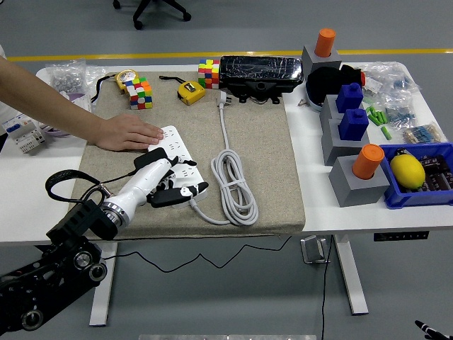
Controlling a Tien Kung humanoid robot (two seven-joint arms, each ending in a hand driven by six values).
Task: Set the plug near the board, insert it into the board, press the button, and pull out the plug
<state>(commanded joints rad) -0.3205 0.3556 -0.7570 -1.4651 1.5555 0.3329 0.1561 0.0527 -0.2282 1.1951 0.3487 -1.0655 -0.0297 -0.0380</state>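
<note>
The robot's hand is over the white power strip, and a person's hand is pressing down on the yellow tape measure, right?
Not quite. In the head view the person's hand rests on the far end of the white power strip, not the yellow tape measure, which lies untouched farther back. The robot's left hand is over the strip.

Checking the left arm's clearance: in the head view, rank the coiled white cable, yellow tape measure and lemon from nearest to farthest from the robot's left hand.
1. Coiled white cable, just right of the left hand.
2. Yellow tape measure, far edge of the mat.
3. Lemon, in the blue bin far right.
</note>
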